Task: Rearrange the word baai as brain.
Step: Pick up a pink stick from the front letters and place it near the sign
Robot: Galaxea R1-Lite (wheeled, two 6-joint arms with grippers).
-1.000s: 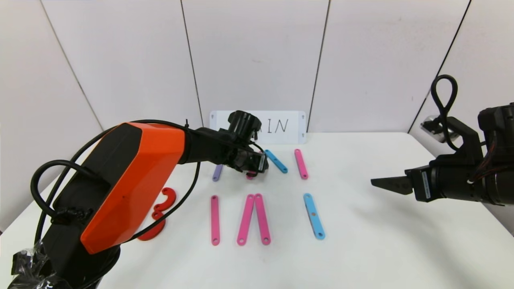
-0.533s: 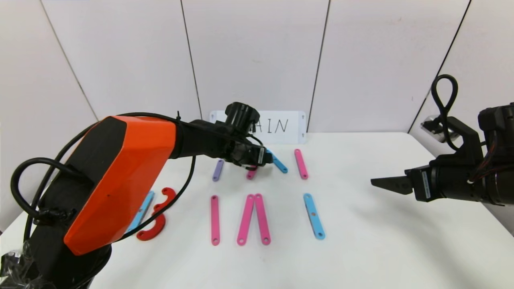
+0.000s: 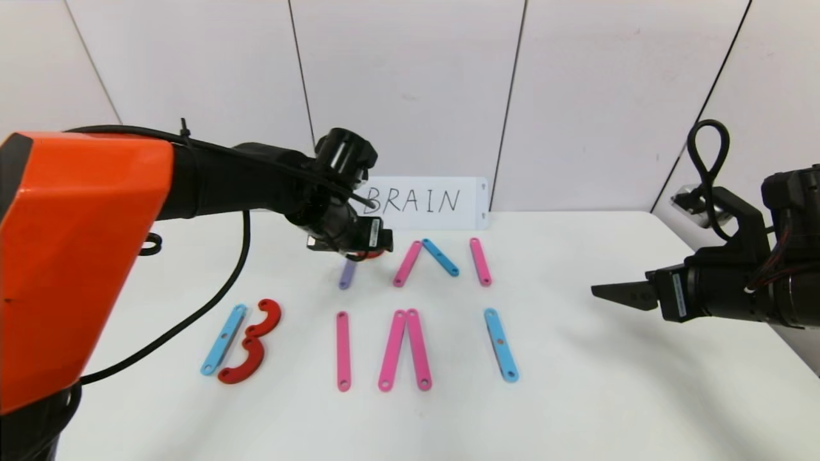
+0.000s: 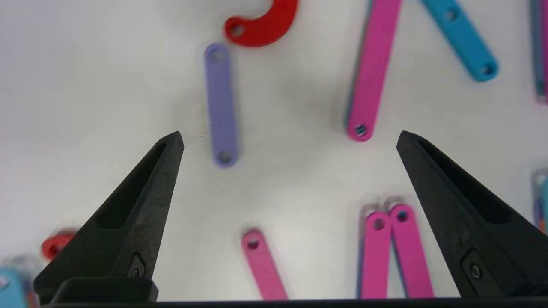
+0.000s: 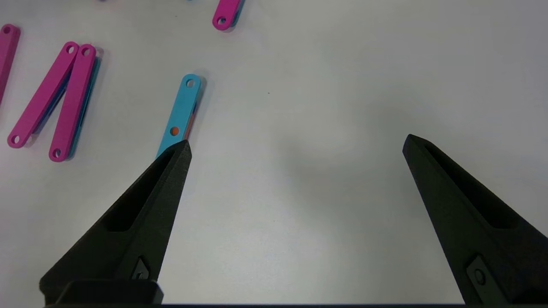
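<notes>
Above the worktop's (image 3: 576,397) far rows, my left gripper (image 4: 289,137) hovers open and empty over the short purple bar (image 4: 220,102) and red curve (image 4: 265,23), flat holed plastic; the R seems in hand, needing both joined. My right gripper (image 5: 295,145) idles open at the right side.

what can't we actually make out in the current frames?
- Head view: the left gripper covers most of the red curve beside the purple bar.
- Left wrist view: that red curve is cut by the frame edge.
- Right wrist view: the right gripper's finger hides the blue bar's near end.
</notes>
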